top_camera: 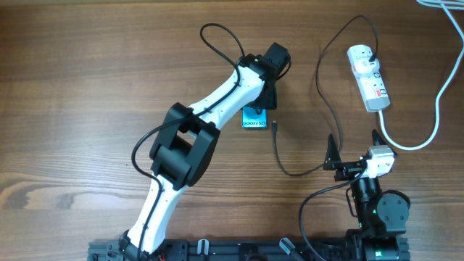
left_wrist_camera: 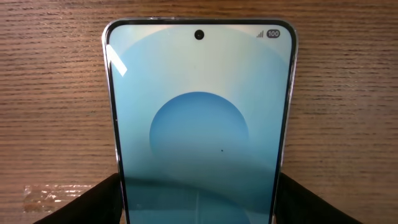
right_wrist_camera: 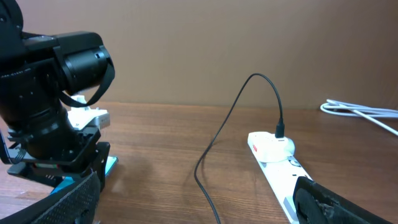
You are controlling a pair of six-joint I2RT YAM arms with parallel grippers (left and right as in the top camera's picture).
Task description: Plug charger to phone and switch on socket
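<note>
Even, warm light falls from above on the wooden worktop (top_camera: 72, 72). The overhead view is sharp, with only soft, faint shadows close beside the left arm (top_camera: 217, 98). In the left wrist view the phone (left_wrist_camera: 199, 124) glows bright, with a small white glare streak near the screen's upper left and a pale sheen on the wood at lower left. The fingers (left_wrist_camera: 74, 202) of the left gripper (left_wrist_camera: 199, 211) are black and featureless. The right wrist view is dimmer: the white socket (right_wrist_camera: 277, 174) is brightest, and the fingers (right_wrist_camera: 336, 202) of the right gripper (right_wrist_camera: 199, 208) are dark and blurred.

Brown wood-grain surface (top_camera: 72, 72), grain running side to side, evenly lit. A pale glossy patch (left_wrist_camera: 50, 193) lies on it just beside the left hand (left_wrist_camera: 199, 214).
</note>
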